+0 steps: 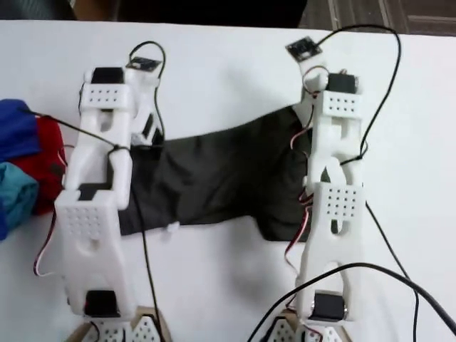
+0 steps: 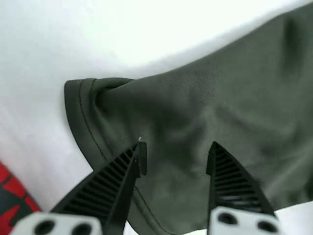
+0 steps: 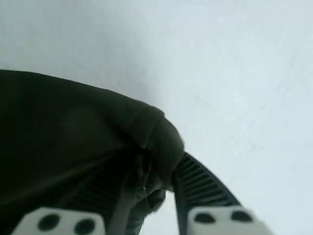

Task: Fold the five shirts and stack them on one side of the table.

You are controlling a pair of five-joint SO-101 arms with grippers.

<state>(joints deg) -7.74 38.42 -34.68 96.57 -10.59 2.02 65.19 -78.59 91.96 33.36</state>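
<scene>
The dark grey shirt point(image 1: 221, 178) lies at the centre of the white table point(image 1: 214, 64). It is stretched in a wrinkled band from the 9 o'clock side to the 3 o'clock side, between the two arms. Its 3 o'clock end is wider and runs up toward 1 o'clock, where it passes under the right arm point(image 1: 335, 199). Its 9 o'clock end slips under the left arm point(image 1: 96, 206).

The right gripper point(image 3: 164, 169) pinches a bunched fold of the dark grey shirt at its edge, and the cloth bulges out over the fingertips. The bare table lies just beyond that edge.

The left gripper point(image 2: 177, 147) hangs over the shirt's stitched hem near a rounded corner. Its two ribbed fingers point(image 2: 117, 181) are spread apart with nothing between them, and the cloth shows flat in the gap. Whether the tips touch the fabric is not clear.

A heap of other shirts sits at the table's 9 o'clock edge, well apart from the right arm and just beside the left arm. A blue shirt point(image 1: 16, 128) is on its 12 o'clock side, a red shirt point(image 1: 50, 160) is in the middle nearest the arm, and a teal shirt point(image 1: 16, 196) is toward 6 o'clock. All three are crumpled rather than folded.

A black cable point(image 1: 388, 78) loops over the table at 2 o'clock, from the top of the right arm down its outer side.
</scene>
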